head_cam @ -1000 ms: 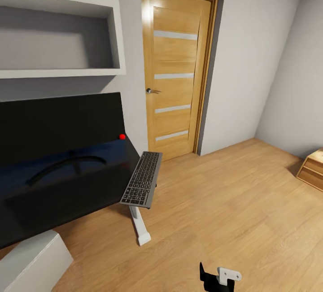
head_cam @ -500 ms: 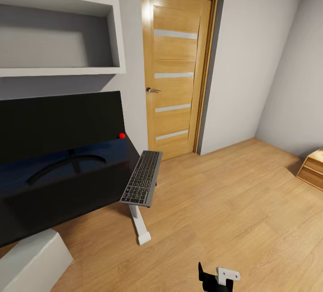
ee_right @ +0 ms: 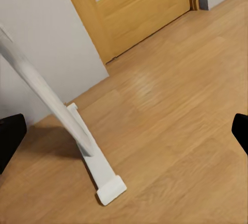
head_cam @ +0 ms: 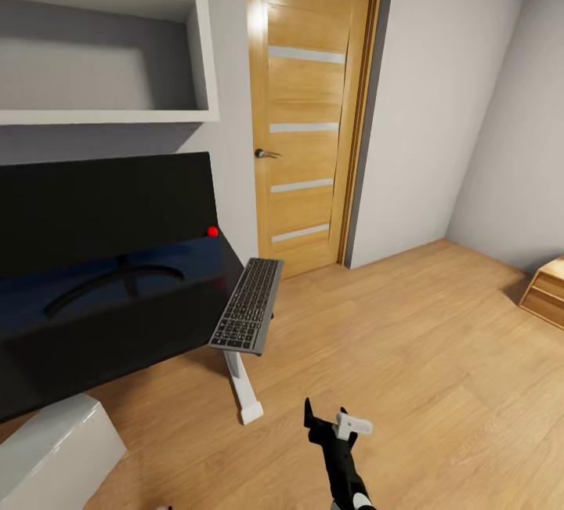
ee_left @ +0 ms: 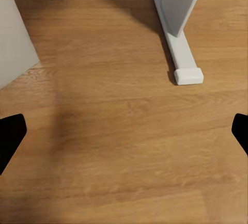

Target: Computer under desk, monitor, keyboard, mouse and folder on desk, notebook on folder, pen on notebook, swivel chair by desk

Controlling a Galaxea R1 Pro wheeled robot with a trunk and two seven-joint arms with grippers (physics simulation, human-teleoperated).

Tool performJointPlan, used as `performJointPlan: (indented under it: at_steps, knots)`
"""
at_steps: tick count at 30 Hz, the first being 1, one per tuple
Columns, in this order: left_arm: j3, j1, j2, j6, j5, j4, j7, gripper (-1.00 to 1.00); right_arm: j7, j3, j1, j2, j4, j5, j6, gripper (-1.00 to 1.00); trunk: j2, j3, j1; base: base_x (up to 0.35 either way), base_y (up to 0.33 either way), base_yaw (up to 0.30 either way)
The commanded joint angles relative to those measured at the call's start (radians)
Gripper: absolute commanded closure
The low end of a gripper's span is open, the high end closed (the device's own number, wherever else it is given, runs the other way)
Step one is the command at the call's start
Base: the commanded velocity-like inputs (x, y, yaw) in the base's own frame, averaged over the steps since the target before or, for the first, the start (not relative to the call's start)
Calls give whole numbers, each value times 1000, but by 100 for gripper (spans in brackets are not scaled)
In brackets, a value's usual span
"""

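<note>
The wide black monitor (head_cam: 102,208) stands on the black-topped desk (head_cam: 117,322), a red dot at its lower right corner. The grey-keyed keyboard (head_cam: 247,316) lies at the desk's right end, and part of it overhangs the edge above the white desk leg (head_cam: 243,392). A corner of the light grey computer (head_cam: 55,455) sits on the floor in front of the desk. My right gripper (head_cam: 330,421) is raised low over the wood floor, right of the leg, open and empty (ee_right: 124,131). My left gripper (ee_left: 124,131) is open over bare floor, between the computer (ee_left: 13,38) and the leg (ee_left: 178,28).
A closed wooden door (head_cam: 305,118) is in the back wall right of the desk. White wall shelves (head_cam: 102,32) hang above the monitor. A low light-wood cabinet (head_cam: 544,294) sits at the far right. Wood floor stretches between the desk and the cabinet.
My right arm has come up and to the left, further into the head view. The whole picture has shifted slightly, so the camera moved. Monitor and keyboard have stayed put.
</note>
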Motion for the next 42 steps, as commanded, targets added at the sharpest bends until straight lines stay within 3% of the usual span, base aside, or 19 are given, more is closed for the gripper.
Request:
performJointPlan:
  at_steps: [1, 5, 8, 15, 24, 42]
  knots:
    - [3, 0, 1, -3, 6, -1, 8, -100, 1, 7, -1, 0, -14, -12, -3, -100, -8, -4, 4, 0, 0, 0]
    - [20, 1, 2, -2, 6, -1, 9, -100, 3, 7, -1, 0, -53, -14, 27, -100, -36, -17, 19, 0, 0, 0]
    - [42, 0, 2, 0, 6, 0, 9, -100, 8, 6, 0, 0, -117, -14, 100, -100, -36, -17, 19, 0, 0, 0]
    - [45, 0, 1, -1, 6, 0, 8, -100, 8, 6, 0, 0, -118, -12, 103, -100, -36, -17, 19, 0, 0, 76]
    - [45, 0, 3, -2, 5, -3, 8, -100, 7, 10, 0, 0, -69, -9, 101, -100, -36, -17, 19, 0, 0, 270]
    - [45, 0, 2, -2, 5, -3, 8, -100, 11, 13, 0, 0, -68, -7, 101, -100, -36, -17, 19, 0, 0, 259]
